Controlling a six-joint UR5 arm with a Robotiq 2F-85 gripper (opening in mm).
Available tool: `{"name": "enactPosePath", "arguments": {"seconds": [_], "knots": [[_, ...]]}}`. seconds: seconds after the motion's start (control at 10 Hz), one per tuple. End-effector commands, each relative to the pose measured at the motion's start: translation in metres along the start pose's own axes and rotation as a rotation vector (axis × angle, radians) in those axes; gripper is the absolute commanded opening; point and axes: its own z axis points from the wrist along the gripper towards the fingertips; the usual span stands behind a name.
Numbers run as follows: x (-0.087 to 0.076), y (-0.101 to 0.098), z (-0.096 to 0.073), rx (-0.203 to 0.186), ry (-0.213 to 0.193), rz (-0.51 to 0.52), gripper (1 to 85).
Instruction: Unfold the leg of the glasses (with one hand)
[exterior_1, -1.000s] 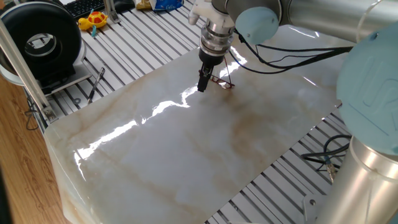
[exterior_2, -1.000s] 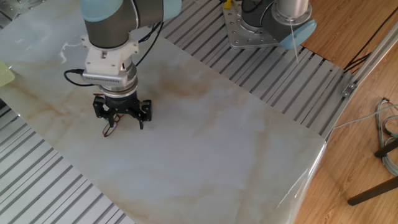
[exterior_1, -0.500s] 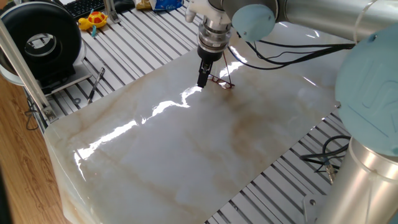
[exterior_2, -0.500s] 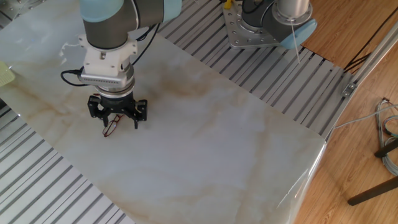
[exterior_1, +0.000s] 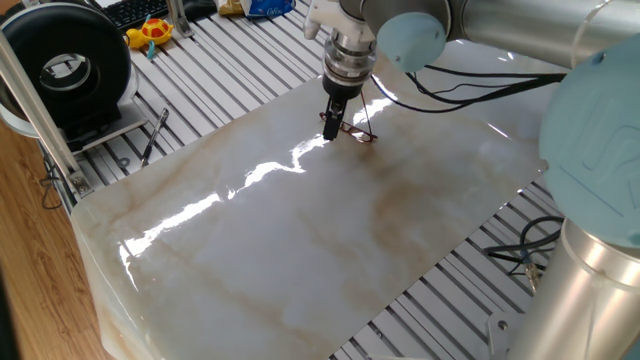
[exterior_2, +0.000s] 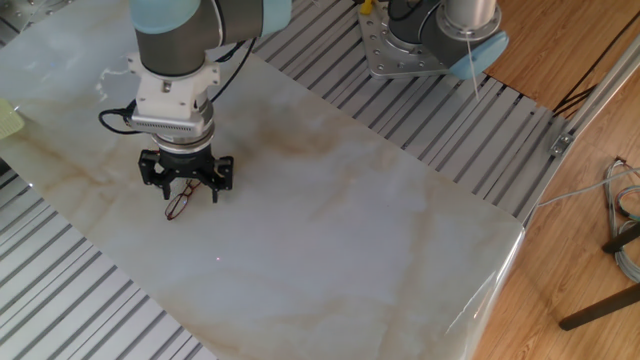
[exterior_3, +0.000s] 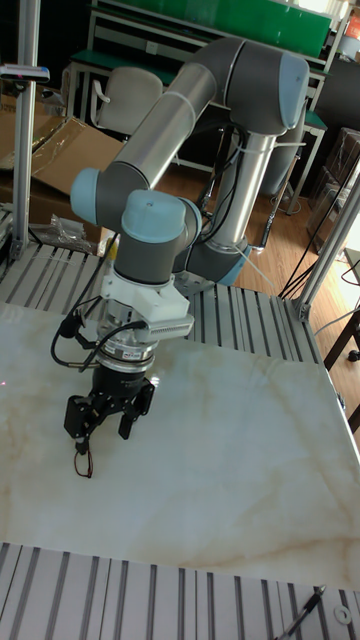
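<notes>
The black two-fingered gripper (exterior_2: 186, 186) was held spread wide over the reddish-brown wire-rimmed glasses (exterior_2: 178, 206), apparently to catch a leg.

Desk (exterior_1: 300, 250): glossy marble-pattern slab, white with tan veining, sitting on a ribbed aluminium-slat base (exterior_2: 70, 300) that shows on two opposite sides. Strong glare streak across the slab in one fixed view. On the slab: glasses (exterior_2: 178, 205) near one edge, thin reddish-brown frame, resting on the surface. On the slats beside the slab: black pen-like tool (exterior_1: 155, 135).
</notes>
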Motion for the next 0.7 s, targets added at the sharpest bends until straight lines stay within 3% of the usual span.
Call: {"name": "enactPosePath", "arguments": {"seconds": [0.0, 0.2, 0.6], "knots": [[0.004, 0.002, 0.004, -0.014, -0.018, 0.004, 73.0], [0.002, 0.011, 0.005, -0.043, -0.028, 0.002, 74.3], [0.003, 0.013, 0.007, -0.045, -0.030, 0.001, 74.3]]}}
